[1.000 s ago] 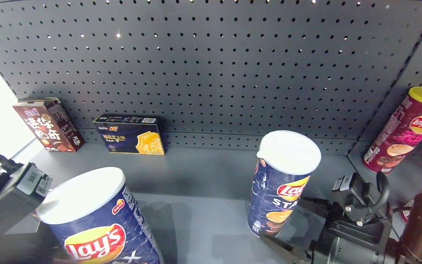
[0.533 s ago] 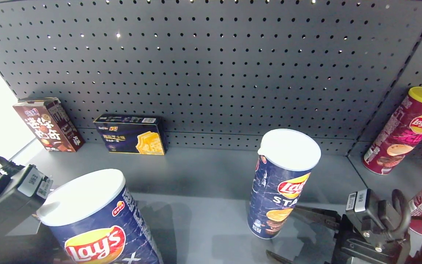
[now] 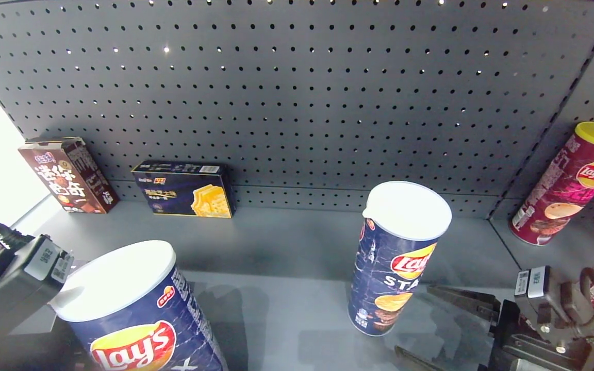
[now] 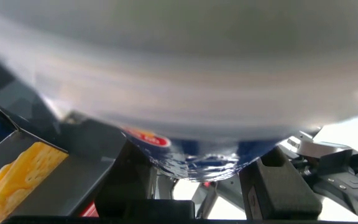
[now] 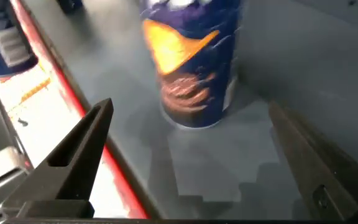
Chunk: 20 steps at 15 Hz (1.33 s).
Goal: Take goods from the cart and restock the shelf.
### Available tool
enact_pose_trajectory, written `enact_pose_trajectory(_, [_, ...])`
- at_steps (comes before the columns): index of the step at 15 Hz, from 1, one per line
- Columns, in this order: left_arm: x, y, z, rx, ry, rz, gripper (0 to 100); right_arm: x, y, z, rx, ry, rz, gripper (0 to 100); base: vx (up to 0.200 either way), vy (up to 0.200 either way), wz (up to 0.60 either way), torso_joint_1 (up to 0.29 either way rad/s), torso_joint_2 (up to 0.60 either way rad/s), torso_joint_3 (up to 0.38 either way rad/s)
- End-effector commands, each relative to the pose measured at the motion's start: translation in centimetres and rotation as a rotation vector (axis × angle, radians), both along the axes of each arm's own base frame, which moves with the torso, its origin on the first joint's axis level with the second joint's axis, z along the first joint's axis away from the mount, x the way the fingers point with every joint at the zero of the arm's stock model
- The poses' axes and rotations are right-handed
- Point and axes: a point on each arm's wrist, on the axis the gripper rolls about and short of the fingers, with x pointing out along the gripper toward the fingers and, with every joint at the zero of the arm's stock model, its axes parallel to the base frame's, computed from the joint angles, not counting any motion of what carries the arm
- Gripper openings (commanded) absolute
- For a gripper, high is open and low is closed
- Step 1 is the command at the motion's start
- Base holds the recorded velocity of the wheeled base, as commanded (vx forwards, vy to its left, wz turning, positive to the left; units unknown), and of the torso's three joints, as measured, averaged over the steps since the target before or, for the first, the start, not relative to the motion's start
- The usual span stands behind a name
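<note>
A: right gripper [image 3: 414, 319]?
B: wide open, holding nothing, tips just beside the base of the standing can [image 3: 397, 257]
A: left gripper [image 4: 197, 182]?
B: clamped on the second can [image 3: 137, 309], gripping high on its body, front left by the shelf [image 3: 286, 247] edge
A: cans?
B: both upright dark blue tubes, white lids, red-yellow logo; standing one is mid-shelf, well right of the navy box [image 3: 183, 196]

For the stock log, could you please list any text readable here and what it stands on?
Left blue can: large brand logo, left unquoted.
Middle blue can: same logo; small print unreadable.
Red can: logo; rest too small.
Brown box, dark blue box: large characters, unquoted; fine print unreadable.
</note>
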Motion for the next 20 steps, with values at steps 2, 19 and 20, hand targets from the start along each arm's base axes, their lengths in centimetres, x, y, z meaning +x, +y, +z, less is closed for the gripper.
enact_pose_trajectory(2, [0.0, 0.0, 0.0, 0.0, -0.003, -0.001, 0, 1.8, 0.4, 0.5, 0.012, -0.007, -0.006, 100, 0.0, 0.0, 0.0, 0.0, 0.0, 0.0])
enact_pose_trajectory(19, [-0.1, 0.2, -0.5, 0.007, 0.015, 0.008, 0, 2.0, 3.3, 0.0, -0.002, -0.001, 0.102, 100, 0.0, 0.0, 0.0, 0.0, 0.0, 0.0])
enact_pose_trajectory(20, [-0.1, 0.2, -0.6, 0.008, 0.018, 0.007, 0, 1.9, 3.4, 0.0, -0.002, -0.001, 0.109, 100, 0.0, 0.0, 0.0, 0.0, 0.0, 0.0])
